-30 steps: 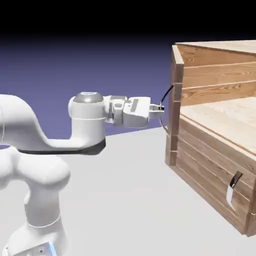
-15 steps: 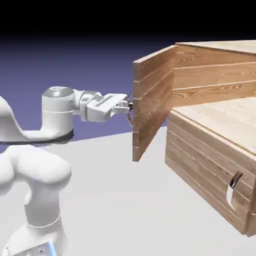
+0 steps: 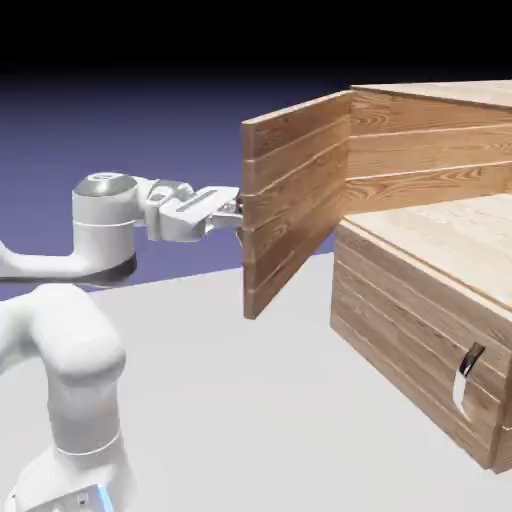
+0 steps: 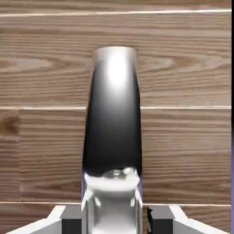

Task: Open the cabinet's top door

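Claw [image 3: 236,209] first: we see it clamped on the top door's handle [image 4: 113,119], which fills the gap between its grey tips in the hand view. Our arm [image 3: 100,235] reaches out level from the lower left, wrist horizontal. We find the top door [image 3: 290,195] swung wide from the cabinet [image 3: 430,250], above the grey worktop [image 3: 250,400].

Evenly lit, sharp rendered views, black band above, bright glare streak on the handle [image 4: 113,132], no blur
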